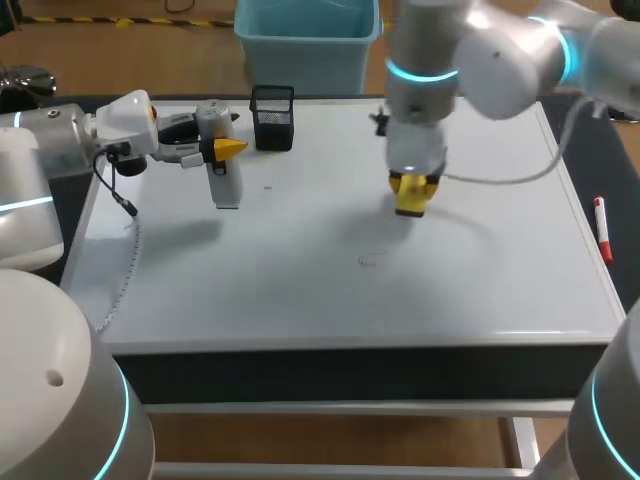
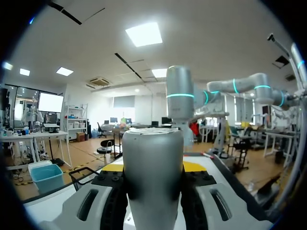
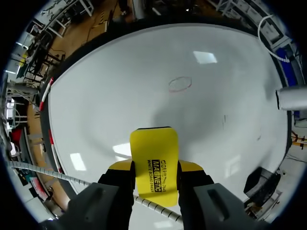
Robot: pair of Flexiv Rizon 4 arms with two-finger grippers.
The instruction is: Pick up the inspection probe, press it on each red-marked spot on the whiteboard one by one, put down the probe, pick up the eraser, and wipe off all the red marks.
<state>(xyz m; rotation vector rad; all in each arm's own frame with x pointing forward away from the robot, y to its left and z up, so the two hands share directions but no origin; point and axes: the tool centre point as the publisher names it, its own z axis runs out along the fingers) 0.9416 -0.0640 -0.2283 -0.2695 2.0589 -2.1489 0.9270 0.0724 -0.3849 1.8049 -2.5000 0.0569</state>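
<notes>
The whiteboard (image 1: 300, 290) covers the table top. My left gripper (image 1: 228, 149) is shut on the grey cylindrical probe (image 1: 222, 165) at the board's far left; the probe is held upright with its lower end clear above the board. In the left wrist view the probe (image 2: 153, 177) fills the gap between the yellow-tipped fingers (image 2: 193, 166). My right gripper (image 1: 413, 186) is shut on the yellow eraser (image 1: 413, 197), low over the board right of centre. Ahead of the eraser (image 3: 154, 160) lies a faint red oval mark (image 3: 180, 83), also seen as a faint mark (image 1: 368, 260) in the head view.
A black mesh pen holder (image 1: 272, 117) stands at the board's far edge, just right of the probe. A red marker (image 1: 601, 228) lies beside the board's right edge.
</notes>
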